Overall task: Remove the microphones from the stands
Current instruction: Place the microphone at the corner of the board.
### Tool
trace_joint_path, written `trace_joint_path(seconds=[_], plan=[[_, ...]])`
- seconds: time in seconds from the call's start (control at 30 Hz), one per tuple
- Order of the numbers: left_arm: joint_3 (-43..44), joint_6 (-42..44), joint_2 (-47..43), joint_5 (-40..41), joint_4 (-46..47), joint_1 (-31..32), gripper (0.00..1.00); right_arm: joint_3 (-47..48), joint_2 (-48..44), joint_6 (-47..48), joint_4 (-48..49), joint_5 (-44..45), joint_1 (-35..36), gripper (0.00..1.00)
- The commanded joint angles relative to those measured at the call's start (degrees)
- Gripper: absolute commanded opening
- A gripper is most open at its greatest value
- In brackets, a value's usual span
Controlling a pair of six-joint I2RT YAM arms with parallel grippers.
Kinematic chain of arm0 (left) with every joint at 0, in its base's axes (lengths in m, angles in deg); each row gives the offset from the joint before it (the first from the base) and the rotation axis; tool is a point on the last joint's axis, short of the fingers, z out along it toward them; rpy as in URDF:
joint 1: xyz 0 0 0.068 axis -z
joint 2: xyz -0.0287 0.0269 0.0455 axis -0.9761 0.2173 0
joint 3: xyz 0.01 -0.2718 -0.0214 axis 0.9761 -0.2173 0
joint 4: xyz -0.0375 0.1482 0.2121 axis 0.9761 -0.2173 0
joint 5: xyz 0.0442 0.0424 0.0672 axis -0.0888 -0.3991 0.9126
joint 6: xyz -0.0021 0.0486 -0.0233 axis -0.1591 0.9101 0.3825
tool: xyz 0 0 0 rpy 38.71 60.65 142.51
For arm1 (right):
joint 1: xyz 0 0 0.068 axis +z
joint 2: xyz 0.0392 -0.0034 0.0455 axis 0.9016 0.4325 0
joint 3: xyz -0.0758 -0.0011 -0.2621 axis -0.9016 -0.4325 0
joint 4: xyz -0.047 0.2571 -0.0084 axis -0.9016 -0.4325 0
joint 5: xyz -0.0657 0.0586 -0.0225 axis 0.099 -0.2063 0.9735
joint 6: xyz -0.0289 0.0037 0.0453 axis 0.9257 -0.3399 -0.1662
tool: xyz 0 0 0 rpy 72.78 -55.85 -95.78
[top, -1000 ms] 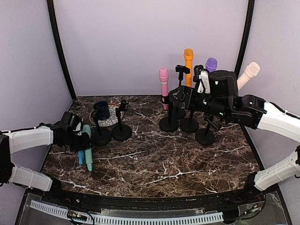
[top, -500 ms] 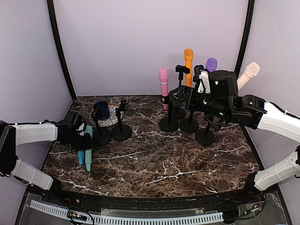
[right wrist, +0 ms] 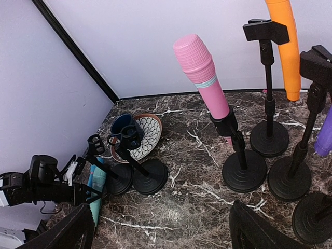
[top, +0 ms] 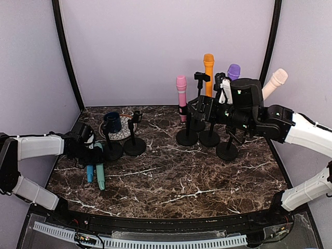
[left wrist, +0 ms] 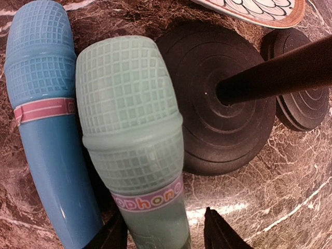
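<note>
A teal microphone (top: 98, 168) lies flat on the marble table beside a blue microphone (top: 90, 173), next to two empty black stands (top: 111, 150). My left gripper (top: 86, 151) is open, low over them. In the left wrist view its jaws straddle the teal microphone's (left wrist: 135, 135) handle, with a gap on the right side. My right gripper (top: 199, 107) is open and empty, raised near the pink microphone (top: 181, 91), which is still clipped upright in its stand (right wrist: 244, 174). Orange (top: 208, 72), purple (top: 233, 71) and cream (top: 275, 82) microphones stand in stands at the back right.
A patterned plate (top: 124, 134) with a dark blue mug (top: 112, 122) sits at the back left behind the empty stands. A stand (right wrist: 267, 57) holds the orange microphone. Several round stand bases (top: 226, 151) crowd the back right. Lilac walls enclose the table.
The teal microphone has shifted slightly toward the near edge and settled on the table. The left gripper has barely moved. The right arm has not moved.
</note>
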Motion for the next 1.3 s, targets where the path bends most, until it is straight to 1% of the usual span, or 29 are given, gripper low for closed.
trace_joint_path(seconds=[0.0,0.1,0.27,0.37,0.6,0.7,0.83,0.93,1.07,1.27], plan=[[1.23,0.74,-1.13,0.03,-0.94,-0.37,0.53,-0.26,-0.98,-0.63,1.05,1.45,-0.34,0.91],[2.08,0.92,-2.47,-0.23,-1.7,-0.37,0.59,-0.14,-1.0,-0.6,0.89,1.69,-0.35,0.91],[3.76,1.49,-5.68,-1.0,-4.39,-0.37,0.63,0.02,-1.04,-0.35,0.76,2.08,-0.42,0.92],[5.36,2.24,-8.29,-0.47,-6.46,-0.37,0.71,0.51,-1.05,-0.35,0.4,2.12,-0.42,0.92],[10.38,4.13,-13.25,-1.03,-11.85,-0.37,0.79,3.52,-2.57,0.35,-1.87,2.39,-0.42,0.92],[13.54,6.31,-14.41,-2.29,-14.34,-0.37,0.82,5.95,-3.57,2.15,-6.2,5.94,-0.5,0.92],[20.16,10.94,-13.65,-4.03,-18.05,-0.37,0.88,11.15,-5.51,4.31,-15.1,15.04,-0.91,0.94],[24.77,14.81,-12.66,-4.27,-19.18,-0.48,0.93,14.9,-7.16,4.71,-21.61,20.81,-2.03,0.95],[25.27,19.31,-12.99,-6.53,-15.41,-1.11,0.96,19.1,-7.61,4.19,-29.22,24.59,-5.04,0.96],[22.03,21.36,-15.01,-6.92,-8.03,-1.42,0.96,24.51,-5.58,3.55,-37.81,25.83,-8.98,0.96]])
